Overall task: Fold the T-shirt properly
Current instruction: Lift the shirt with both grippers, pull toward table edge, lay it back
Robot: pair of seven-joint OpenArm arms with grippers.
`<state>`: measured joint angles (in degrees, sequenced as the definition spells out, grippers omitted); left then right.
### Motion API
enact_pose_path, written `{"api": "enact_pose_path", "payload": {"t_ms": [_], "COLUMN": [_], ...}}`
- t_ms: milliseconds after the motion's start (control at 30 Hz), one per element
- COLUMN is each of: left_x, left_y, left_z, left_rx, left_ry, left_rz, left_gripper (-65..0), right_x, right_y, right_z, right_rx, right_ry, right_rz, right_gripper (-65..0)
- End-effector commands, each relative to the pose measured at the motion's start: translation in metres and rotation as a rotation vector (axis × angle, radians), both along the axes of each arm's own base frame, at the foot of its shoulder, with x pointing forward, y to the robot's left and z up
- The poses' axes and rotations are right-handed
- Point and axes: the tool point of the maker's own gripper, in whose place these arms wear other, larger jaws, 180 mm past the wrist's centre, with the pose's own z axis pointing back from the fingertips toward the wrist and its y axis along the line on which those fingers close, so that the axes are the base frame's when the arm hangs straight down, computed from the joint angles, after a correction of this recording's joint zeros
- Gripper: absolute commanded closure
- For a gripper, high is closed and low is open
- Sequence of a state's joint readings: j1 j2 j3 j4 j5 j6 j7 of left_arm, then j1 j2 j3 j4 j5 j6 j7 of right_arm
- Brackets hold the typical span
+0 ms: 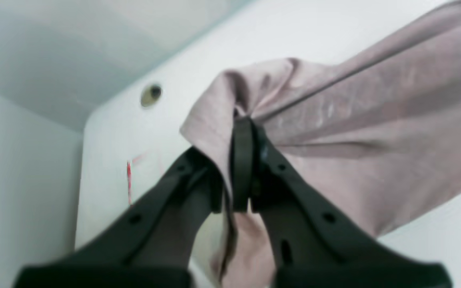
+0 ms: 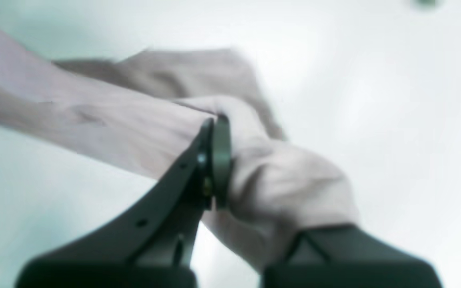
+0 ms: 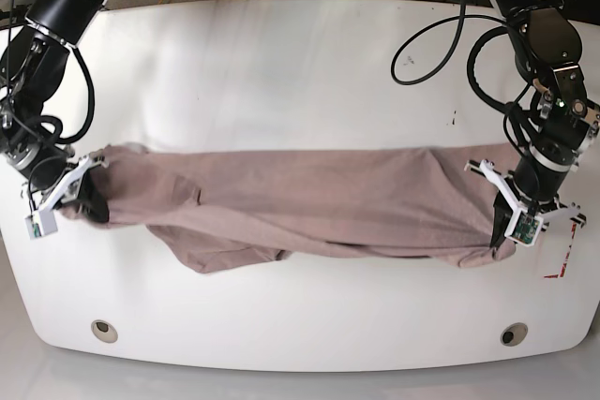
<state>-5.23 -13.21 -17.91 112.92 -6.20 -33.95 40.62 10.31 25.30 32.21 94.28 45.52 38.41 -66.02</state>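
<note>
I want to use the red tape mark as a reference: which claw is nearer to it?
Left. The left claw grips the T-shirt end right beside the red tape mark; the right claw holds the opposite end, across the table.

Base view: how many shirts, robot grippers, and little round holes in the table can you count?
T-shirt: 1
Grippers: 2, the left gripper and the right gripper, each pinching one end of the shirt
Round holes in the table: 2, one and another near the front edge
Total: 5
</note>
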Motion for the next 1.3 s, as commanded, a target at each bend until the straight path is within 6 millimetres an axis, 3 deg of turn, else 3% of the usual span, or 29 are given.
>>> {"api": "enact_pose_path", "payload": {"t_ms": [0,233,400,500,633,767,900,1067,1200,1267], "left_x": [0.014,0.035,0.043,0.047,0.05,0.054,0.056,0.055,0.067,0.067], "left_y": [0.001,0.009,0.01,0.022,0.035,0.037,0.032,0.029,0.038,0.043], "left_z": [0.031,0.062,0.083,0.1,0.136,0.168,0.221,0.269,0.266,0.264], "left_rx": [-0.026,-0.022,0.059,0.087,0.101,0.1,0.107,0.111,0.094,0.108], "left_ry": [-0.097,-0.129,-0.125,-0.131,-0.196,-0.256,-0.363,-0.465,-0.428,-0.418], "left_rz": [0.016,0.046,0.022,0.062,0.1,0.119,0.117,0.113,0.116,0.125], "left_gripper": [-2.2,-2.2,-2.4,-2.4,-2.4,-2.4,-2.4,-2.4,-2.4,-2.4], "right_x": [0.033,0.087,0.114,0.128,0.143,0.152,0.154,0.152,0.151,0.147], "right_y": [-0.003,0.002,-0.003,-0.003,-0.007,-0.006,-0.002,0.008,0.011,-0.001], "right_z": [0.034,0.074,0.118,0.146,0.191,0.226,0.267,0.315,0.323,0.322], "right_rx": [-0.099,-0.205,-0.27,-0.294,-0.321,-0.321,-0.372,-0.415,-0.433,-0.452], "right_ry": [-0.075,-0.124,-0.168,-0.201,-0.254,-0.297,-0.356,-0.439,-0.447,-0.435], "right_rz": [0.002,0.012,0.019,0.024,0.02,0.019,0.026,0.035,0.042,0.022], "right_gripper": [0.0,0.0,0.0,0.0,0.0,0.0,0.0,0.0,0.0,0.0]}}
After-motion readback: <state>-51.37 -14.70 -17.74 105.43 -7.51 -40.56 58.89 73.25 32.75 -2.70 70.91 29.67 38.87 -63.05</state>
